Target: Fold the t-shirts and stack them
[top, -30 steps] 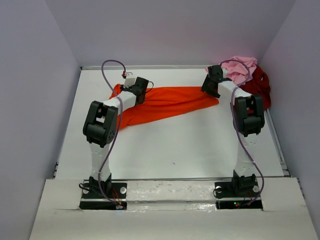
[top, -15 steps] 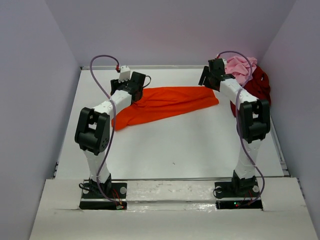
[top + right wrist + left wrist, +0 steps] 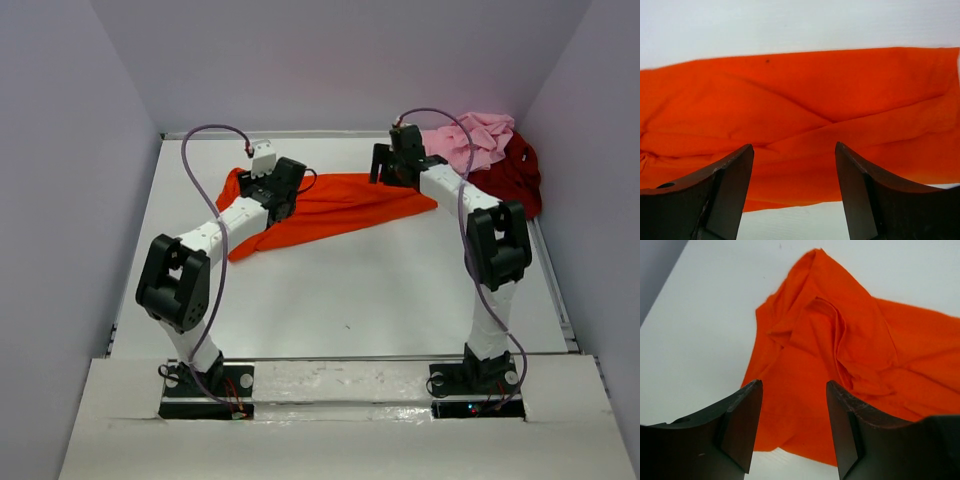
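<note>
Top external: bright orange cloth t-shirt (image 3: pixel 345 205) spans the bench's (image 3: pixel 400 290) far edge; left jaws released, right jaws open over opposite ends.

left claw (image 3: pixel 792 387): opened, released orange t-shirt (image 3: pixel 345 200) | right claw (image 3: pixel 794 150): moved up and left, still above orange t-shirt

A white table (image 3: pixel 350 290) sits boxed by plain pale lilac walls (image 3: pixel 340 60), evenly lit.
</note>
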